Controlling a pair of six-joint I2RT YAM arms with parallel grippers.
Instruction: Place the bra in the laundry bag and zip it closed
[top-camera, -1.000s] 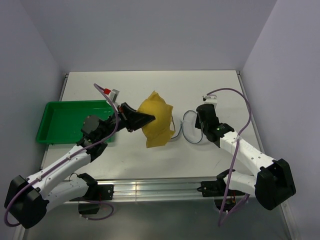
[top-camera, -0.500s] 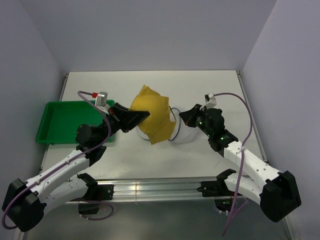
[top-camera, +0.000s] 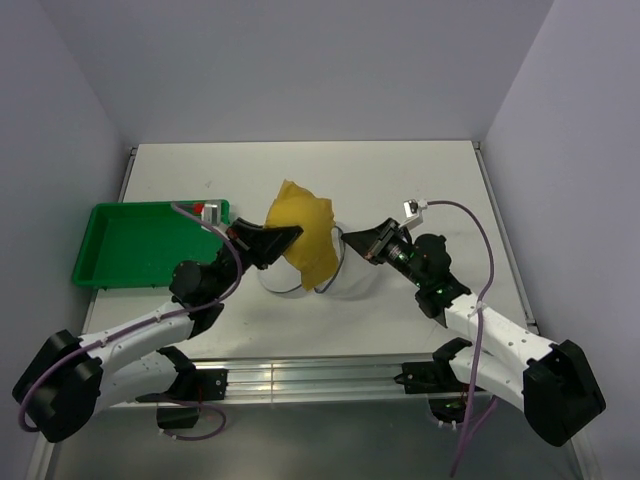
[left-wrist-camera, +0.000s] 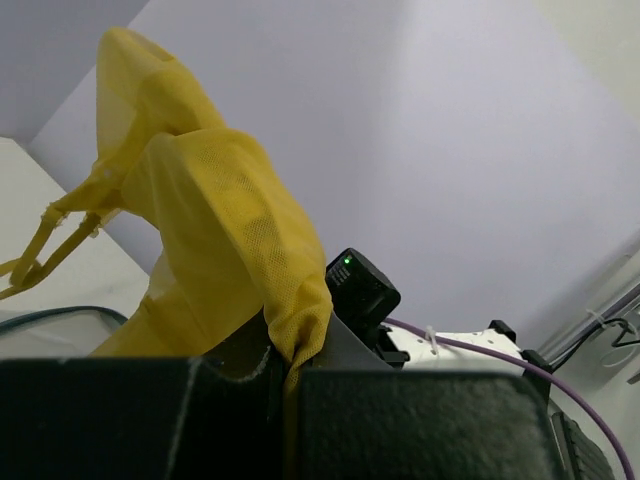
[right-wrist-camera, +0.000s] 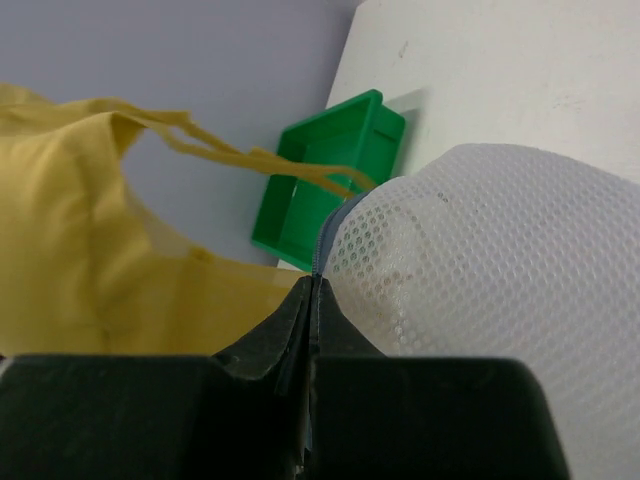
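1. The left gripper (left-wrist-camera: 285, 365) is clamped almost shut on a fold of the bra (top-camera: 303, 238). The bra hangs in the air over the middle of the table (top-camera: 420, 180), cups bunched and thin straps dangling.
2. The right gripper (right-wrist-camera: 311, 292) is pinched tight on the blue-trimmed rim of the laundry bag (right-wrist-camera: 480, 270) and holds that edge up. The rest of the bag appears to sag onto the table, just below and beside the bra.
3. A green tray (top-camera: 120, 250) sits off to the left, apart from both.
4. The bra looks light, soft and floppy — it will drape however it is held, and a loose strap could catch on the bag's rim. A pinch on bunched fabric near the cups seems safer than one on a strap.
5. The bag is thin, limp mesh with no shape of its own, so its mouth likely gapes only while the rim is lifted. The zipper trim is the firmest place to grip.
6. The bra is not yet inside — the zipping remains.
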